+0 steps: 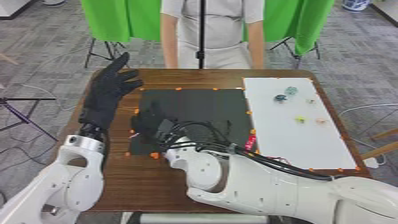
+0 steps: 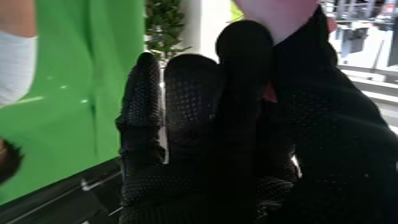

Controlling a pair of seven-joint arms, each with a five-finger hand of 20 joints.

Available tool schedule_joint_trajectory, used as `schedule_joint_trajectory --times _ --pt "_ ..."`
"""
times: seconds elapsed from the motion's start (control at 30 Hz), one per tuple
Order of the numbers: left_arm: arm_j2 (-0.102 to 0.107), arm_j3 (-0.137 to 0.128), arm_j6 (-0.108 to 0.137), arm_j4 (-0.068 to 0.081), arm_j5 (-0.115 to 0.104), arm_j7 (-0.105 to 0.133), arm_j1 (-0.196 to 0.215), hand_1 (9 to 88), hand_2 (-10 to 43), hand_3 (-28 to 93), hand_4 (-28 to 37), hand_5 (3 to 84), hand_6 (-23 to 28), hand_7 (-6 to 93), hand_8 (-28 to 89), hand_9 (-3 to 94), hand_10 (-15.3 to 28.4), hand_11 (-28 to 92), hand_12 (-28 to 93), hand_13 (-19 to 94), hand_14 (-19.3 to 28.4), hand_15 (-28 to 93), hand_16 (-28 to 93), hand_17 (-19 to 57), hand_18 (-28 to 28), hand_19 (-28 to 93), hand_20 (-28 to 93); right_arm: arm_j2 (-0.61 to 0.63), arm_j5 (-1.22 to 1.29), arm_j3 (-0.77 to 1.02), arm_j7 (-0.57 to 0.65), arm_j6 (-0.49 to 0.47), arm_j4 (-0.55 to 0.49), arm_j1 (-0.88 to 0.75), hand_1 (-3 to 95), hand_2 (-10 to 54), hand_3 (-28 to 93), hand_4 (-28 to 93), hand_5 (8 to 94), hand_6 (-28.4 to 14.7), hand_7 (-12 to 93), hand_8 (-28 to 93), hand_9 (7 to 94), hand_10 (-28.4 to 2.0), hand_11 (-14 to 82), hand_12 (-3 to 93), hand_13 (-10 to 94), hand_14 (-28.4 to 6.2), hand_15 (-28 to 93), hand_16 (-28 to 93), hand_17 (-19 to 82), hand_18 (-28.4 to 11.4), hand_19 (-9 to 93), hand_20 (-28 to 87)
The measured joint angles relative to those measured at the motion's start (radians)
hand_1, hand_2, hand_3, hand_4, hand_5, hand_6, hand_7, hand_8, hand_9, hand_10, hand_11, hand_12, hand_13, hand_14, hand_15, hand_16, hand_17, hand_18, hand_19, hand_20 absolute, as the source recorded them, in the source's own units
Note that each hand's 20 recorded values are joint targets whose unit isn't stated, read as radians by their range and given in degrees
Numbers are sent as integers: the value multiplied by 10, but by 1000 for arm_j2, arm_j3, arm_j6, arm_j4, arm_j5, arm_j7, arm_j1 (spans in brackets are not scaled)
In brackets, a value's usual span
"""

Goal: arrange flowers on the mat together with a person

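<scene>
R hand (image 1: 153,123), ctr-left of head view over the dark mat (image 1: 200,99), pinches a blurred pink thing (image 2: 274,16). L hand (image 1: 107,92), upper left, is open; small flowers (image 1: 300,120) dot the white mat (image 1: 289,150), upper rt.

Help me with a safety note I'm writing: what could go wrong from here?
The pink thing pinched in the right hand may slip. Cables looping beside the red thing could drag it if they swing. The left hand, beside the black mat, might get in the way.
</scene>
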Motion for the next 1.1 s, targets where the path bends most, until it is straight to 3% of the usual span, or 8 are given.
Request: schedule_joint_trajectory --times 0.13,0.27,0.4,0.7,0.8,0.9,0.97,1.1 --pt "-8 20 -30 24 4 -25 -40 223 45 779 -283 309 33 91 -81 323 170 240 110 241 247 504 -83 -73 215 469 170 -2 -3 -52 111 48 4 30 536 -95 494 -283 703 41 208 -47 740 -89 520 275 697 -79 736 251 230 -181 754 326" --pt "-15 37 -51 41 5 -41 -75 230 42 783 -283 308 34 91 -81 323 170 239 109 242 246 504 -83 -73 215 470 170 -3 -2 -69 157 84 6 48 527 -95 445 -283 665 42 198 -139 719 -98 533 256 678 -88 743 251 217 -189 750 330" --pt "-19 39 -57 44 7 -49 -86 235 43 782 -283 309 34 92 -81 323 171 240 109 242 246 505 -83 -72 215 470 170 -3 8 -56 150 62 3 52 544 -95 347 -283 641 40 188 -140 708 -103 536 253 673 -91 743 246 215 -190 747 333" --pt "-23 33 -55 44 7 -52 -84 236 43 782 -283 309 35 92 -81 322 170 241 109 241 247 508 -85 -73 215 470 170 -3 18 -15 135 44 -1 38 504 -95 399 -283 625 36 186 -140 686 -112 523 244 656 -97 741 243 212 -195 736 339" --pt "-21 -1 -27 17 6 -36 -49 235 42 781 -283 309 35 92 -81 321 171 242 108 241 246 507 -85 -73 215 470 169 -6 31 26 81 29 -1 21 436 -95 493 -283 608 32 185 -139 670 -118 463 217 632 -103 713 216 196 -193 716 323" --pt "-14 -59 35 -38 4 -1 24 231 43 778 -283 309 34 92 -81 321 171 240 108 241 246 506 -85 -74 215 469 168 -10 72 132 -36 -22 -19 -23 356 -95 593 -283 588 31 187 -141 649 -129 371 188 602 -111 676 182 178 -191 689 299" --pt "-8 -94 68 -65 3 20 75 231 43 778 -283 309 34 92 -81 321 170 240 108 240 246 507 -85 -74 215 469 168 -6 127 208 -91 -72 -54 -58 329 -94 629 -283 557 30 179 -138 619 -136 314 173 581 -119 654 162 170 -188 668 280" --pt "-3 -135 77 -78 0 40 149 230 43 777 -283 309 35 92 -81 321 171 239 109 241 247 505 -85 -75 215 468 168 19 272 342 -101 -158 -161 -122 259 -39 675 -282 511 30 180 -138 556 -148 247 161 507 -138 615 128 123 -185 602 240"
